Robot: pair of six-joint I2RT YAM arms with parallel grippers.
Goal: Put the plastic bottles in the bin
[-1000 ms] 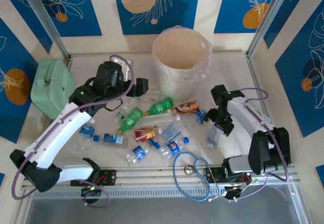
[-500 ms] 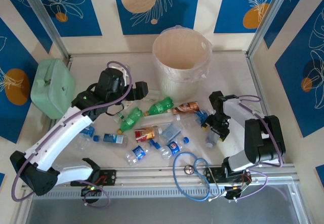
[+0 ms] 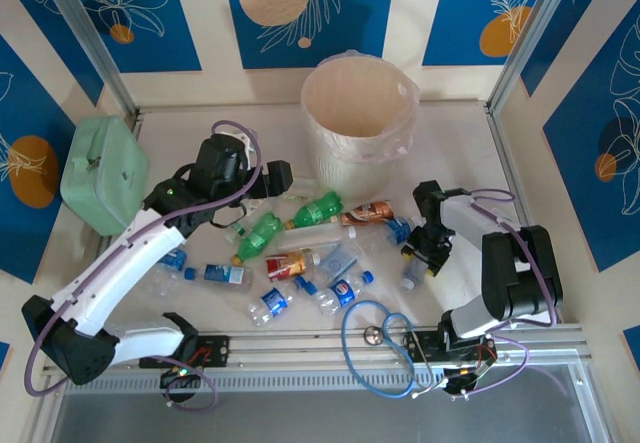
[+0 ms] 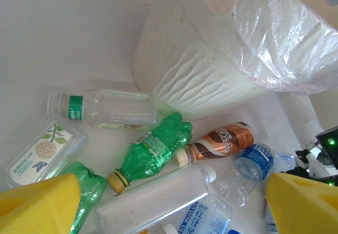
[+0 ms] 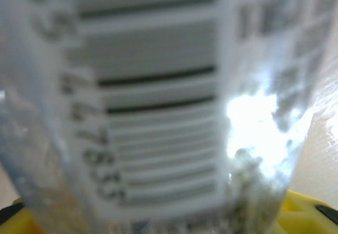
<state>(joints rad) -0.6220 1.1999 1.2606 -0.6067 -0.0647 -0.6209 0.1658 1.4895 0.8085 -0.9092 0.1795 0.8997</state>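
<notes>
Left gripper (image 4: 169, 205) hangs over the left half of the worktop (image 3: 180, 133), its two yellow fingers spread wide with nothing between them, and one mint-green case (image 3: 104, 173) stands further left against the wall. Below and just past this gripper the plastic bottles lie scattered on their sides. I count two green bottles (image 3: 262, 233) with yellow caps, lying near each other, the farther one close to the foot of the bin. Beside them is one clear bottle with a green band (image 4: 100, 109), also close to the bin's foot. Nearer the arms lies one orange-red labelled bottle (image 3: 288, 263), and along the near side are about five clear bottles with blue labels (image 3: 268, 303), as far as I can make out. A little right of the green pair lies one brown-labelled bottle (image 3: 370, 211). The one bin (image 3: 345, 158), round, cream-pink and lined with a clear plastic bag, stands upright at the back, near the middle. Right gripper (image 3: 425, 255) is low on the right side, over one clear bottle (image 3: 411, 279). Through its wrist camera that bottle's barcoded label sits blurred right against the lens, with yellow showing at both lower corners. I cannot tell whether the fingers are pinching the bottle or merely straddling it.
</notes>
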